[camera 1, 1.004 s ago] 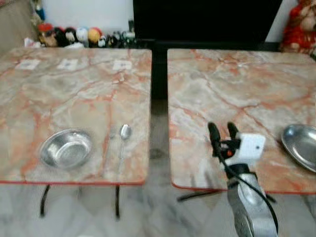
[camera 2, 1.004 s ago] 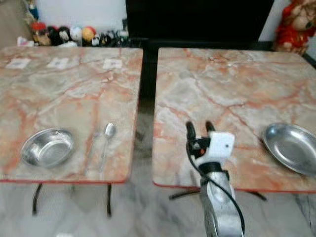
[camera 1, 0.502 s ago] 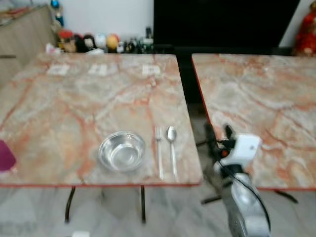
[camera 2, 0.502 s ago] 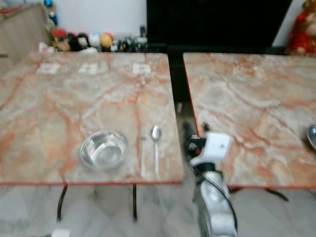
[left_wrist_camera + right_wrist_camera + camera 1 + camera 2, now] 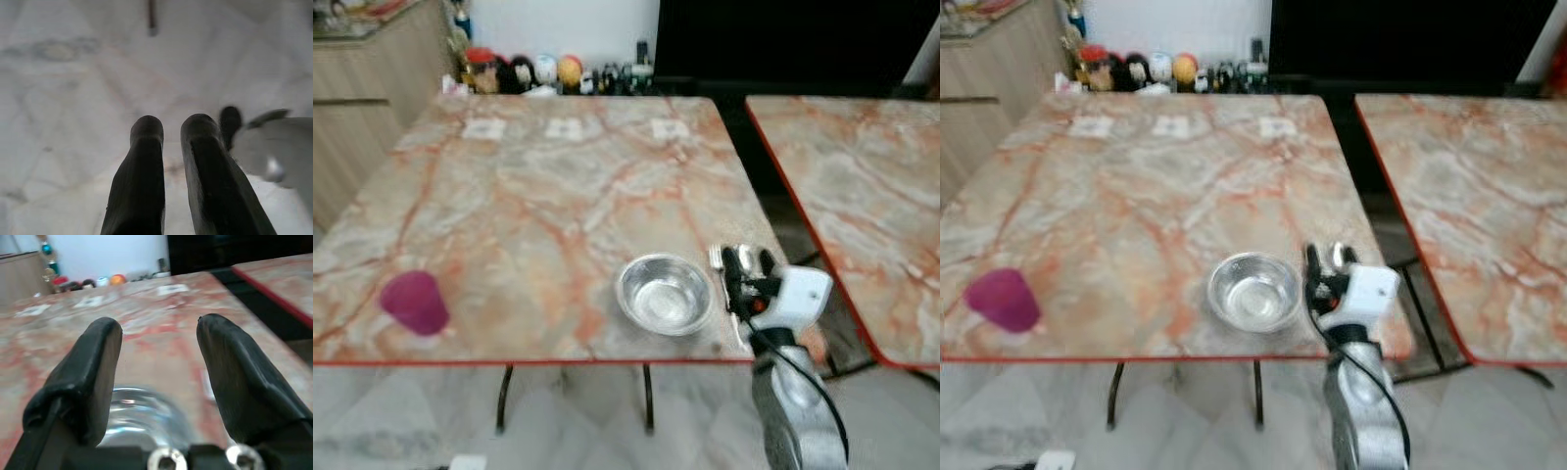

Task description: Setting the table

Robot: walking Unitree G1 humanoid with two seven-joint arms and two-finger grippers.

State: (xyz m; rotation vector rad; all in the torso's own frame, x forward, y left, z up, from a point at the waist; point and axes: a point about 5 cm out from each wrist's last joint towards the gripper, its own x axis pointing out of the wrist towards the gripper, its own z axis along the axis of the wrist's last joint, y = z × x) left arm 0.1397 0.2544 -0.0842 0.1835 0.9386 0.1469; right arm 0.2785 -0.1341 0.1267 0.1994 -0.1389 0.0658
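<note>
Since earlier, view swung left; right jaws (image 5: 751, 262) wide beside bowl (image 5: 665, 293) near table's (image 5: 509, 196) front edge.

You have a shiny steel bowl (image 5: 666, 293) upright near the table's front edge, cutlery (image 5: 717, 259) just beside it, and a magenta cup (image 5: 414, 302) well apart.

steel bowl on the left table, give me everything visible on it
The bowl is round, shiny metal, shallow, upright and looks empty. It sits on the marble table near the front edge, toward its right side. A fork lies just right of it, apart. The right tool, open, hovers beside the bowl without touching. A pink cup stands far left.
</note>
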